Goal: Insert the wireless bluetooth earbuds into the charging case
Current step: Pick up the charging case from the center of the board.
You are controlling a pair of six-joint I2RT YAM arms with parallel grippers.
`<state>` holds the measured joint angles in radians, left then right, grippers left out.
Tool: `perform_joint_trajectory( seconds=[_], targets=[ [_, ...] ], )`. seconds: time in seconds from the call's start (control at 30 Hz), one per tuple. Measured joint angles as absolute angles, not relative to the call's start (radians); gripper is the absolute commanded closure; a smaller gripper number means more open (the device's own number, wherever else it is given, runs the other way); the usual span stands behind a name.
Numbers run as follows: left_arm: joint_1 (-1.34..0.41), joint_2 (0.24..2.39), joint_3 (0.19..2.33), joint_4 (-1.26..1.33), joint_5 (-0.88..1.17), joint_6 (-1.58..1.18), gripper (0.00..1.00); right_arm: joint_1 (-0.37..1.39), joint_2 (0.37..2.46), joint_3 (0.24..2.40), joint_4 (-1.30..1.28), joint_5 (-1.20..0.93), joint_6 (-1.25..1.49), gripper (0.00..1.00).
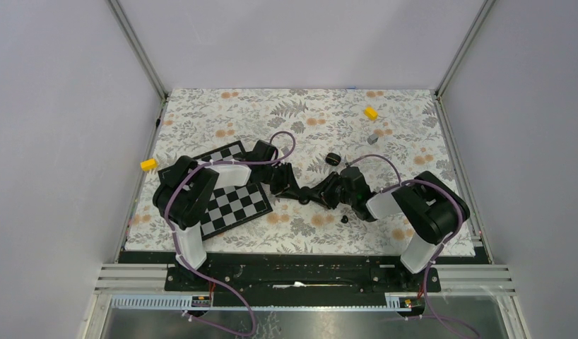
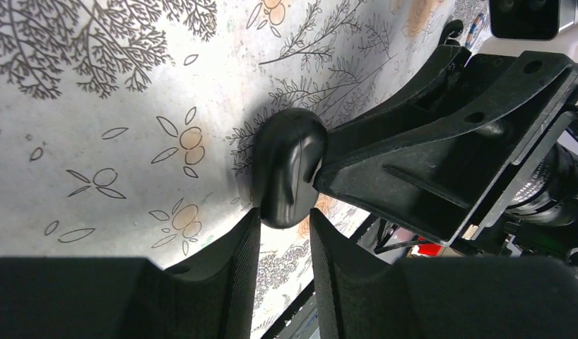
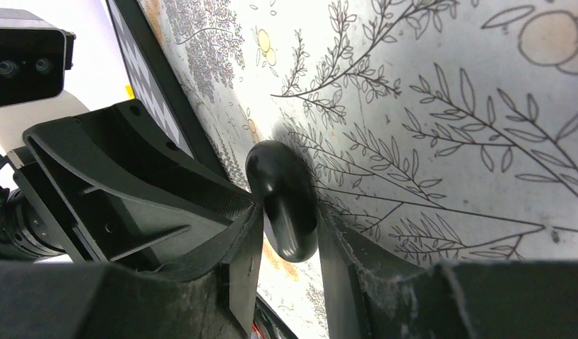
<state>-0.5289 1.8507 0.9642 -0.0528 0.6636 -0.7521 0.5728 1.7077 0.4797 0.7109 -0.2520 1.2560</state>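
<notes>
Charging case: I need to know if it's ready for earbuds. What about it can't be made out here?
- Inner face of the charging case: both wrist views show only its black shell.
- Top external view: the case is lost where the black left gripper and right gripper meet.
- Left wrist view: whether the left jaws press it or merely flank it.

1. Plain pale-grey back wall [image 1: 300, 42], left wall [image 1: 60, 141] and right wall [image 1: 526, 127] boxed the cell.
2. Aluminium posts [image 1: 139, 49] stood in both back corners.
3. The table carried a floral cloth [image 1: 307, 113] with grey leaves and orange blooms.
4. Rails [image 1: 131, 279] ran along the near edge, with a steel sheet [image 1: 307, 321] below.
5. Light was even and shadows were soft.
</notes>
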Motion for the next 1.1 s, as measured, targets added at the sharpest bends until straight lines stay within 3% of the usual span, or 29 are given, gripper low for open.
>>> perform_joint_trajectory(
  seconds=[0.4, 0.6, 0.73, 1.1],
  targets=[
    [-0.529, 1.876, 0.964, -0.048, 0.654, -0.750, 0.68, 0.568, 1.752, 0.505, 0.755, -0.271, 1.253, 0.53],
    [-0.519, 1.877, 0.964, -0.042, 0.654, -0.750, 0.68, 0.560, 1.794, 0.521, 0.807, -0.299, 1.246, 0.57],
    [-0.516, 1.879, 0.964, -0.042, 0.655, -0.751, 0.74, 0.556, 1.814, 0.520, 0.842, -0.309, 1.247, 0.59],
    [-0.504, 1.887, 0.969, -0.030, 0.682, -0.750, 0.74, 0.545, 1.843, 0.519, 0.918, -0.337, 1.237, 0.50]
  ],
)
